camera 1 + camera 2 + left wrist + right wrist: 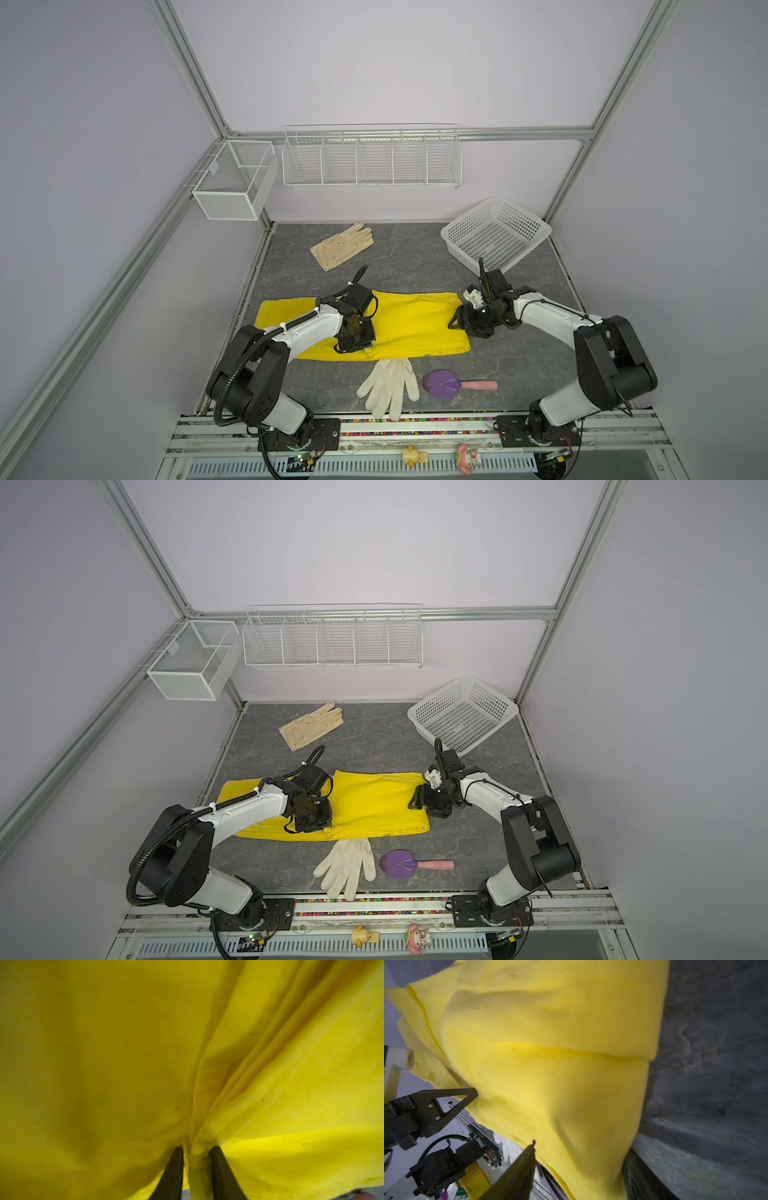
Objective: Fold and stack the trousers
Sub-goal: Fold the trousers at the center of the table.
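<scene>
The yellow trousers (411,320) (374,800) lie stretched left to right across the middle of the grey table, in a long flat band. My left gripper (353,347) (305,827) sits at their near edge, about mid-length. In the left wrist view its two black fingers are close together, and the gripper (197,1148) pinches a ridge of yellow cloth (124,1043). My right gripper (455,320) (415,800) is at the trousers' right end. In the right wrist view it (581,1147) stands wide open, with the cloth (550,1064) lying loose between the jaws.
A cream glove (343,245) lies at the back left and a white glove (390,386) just in front of the trousers. Beside the white glove is a purple scoop with a pink handle (442,384). A white plastic basket (496,235) stands at the back right. A wire rack (370,160) hangs on the back wall and a mesh box (232,180) on the left wall.
</scene>
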